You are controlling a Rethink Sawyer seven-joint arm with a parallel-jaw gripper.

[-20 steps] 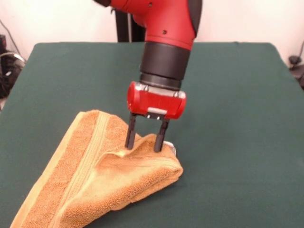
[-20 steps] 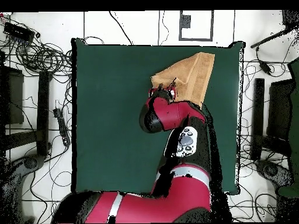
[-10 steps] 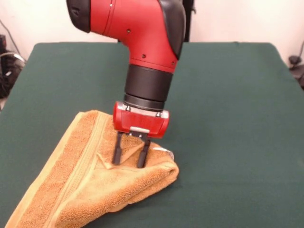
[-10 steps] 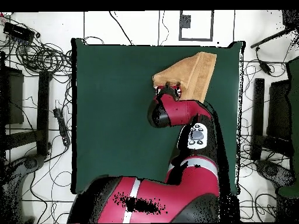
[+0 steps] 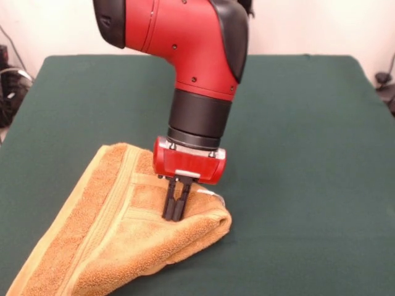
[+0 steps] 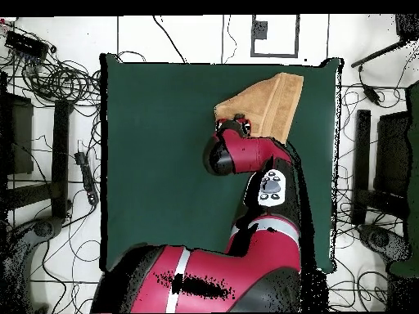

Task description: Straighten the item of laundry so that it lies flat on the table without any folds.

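Note:
The item of laundry [image 5: 117, 234], a golden-orange terry towel, lies folded over itself at the near left of the green table [image 5: 296, 135], with a paler woven band running along its length. My gripper [image 5: 175, 216] points down at a slant onto the folded right end of the towel, its two black fingers closed together on the top layer of cloth. A bit of white tag shows just right of the fingers. In the overhead view the towel [image 6: 266, 102] sits near the table's top edge, and the arm covers the gripper there.
Bare green felt spreads over the right and far parts of the table [image 6: 155, 163]. Cables and dark stands lie on the floor around the table's sides. The towel's near-left corner stops just short of the table's front edge.
The fingers, open and astride the fold one second ago, came down and closed together on the towel's top layer. The arm shifted slightly left, then settled.

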